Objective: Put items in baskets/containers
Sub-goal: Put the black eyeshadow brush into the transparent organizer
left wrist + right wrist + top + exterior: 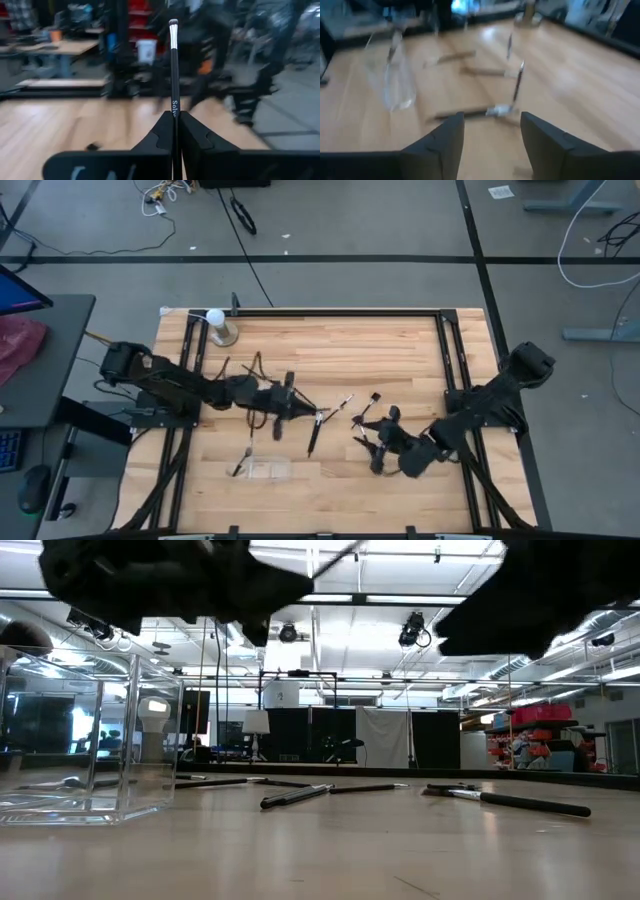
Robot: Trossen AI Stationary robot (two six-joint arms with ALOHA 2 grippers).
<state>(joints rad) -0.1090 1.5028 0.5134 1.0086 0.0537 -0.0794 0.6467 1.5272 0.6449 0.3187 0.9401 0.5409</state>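
Observation:
My left gripper (297, 407) hangs over the middle of the wooden table, shut on a thin dark makeup brush (174, 65). My right gripper (368, 452) hovers open to its right, and the right wrist view shows nothing between its fingers (492, 120). Loose brushes lie flat on the table: one (314, 436) between the grippers, two more (345, 400) (374, 396) farther back, and others ahead of the right gripper (490, 112). The clear organizer (266, 470) stands near the front edge, with a brush (243, 459) at its left end. My left gripper pinches the brush's dark handle (174, 109) between its two fingers. The brush runs along the fingers and sticks out ahead of them, with its silvery ferrule and bristle tip (173, 24) at the far end. It is lifted clear of the table, about level.
A white ball on a metal stand (218, 326) sits at the table's far left corner. Black rails (450, 350) run along the table's sides and far edge. In the low view the organizer's clear wall (90, 740) rises at the left, with brushes (296, 797) (520, 803) lying beyond.

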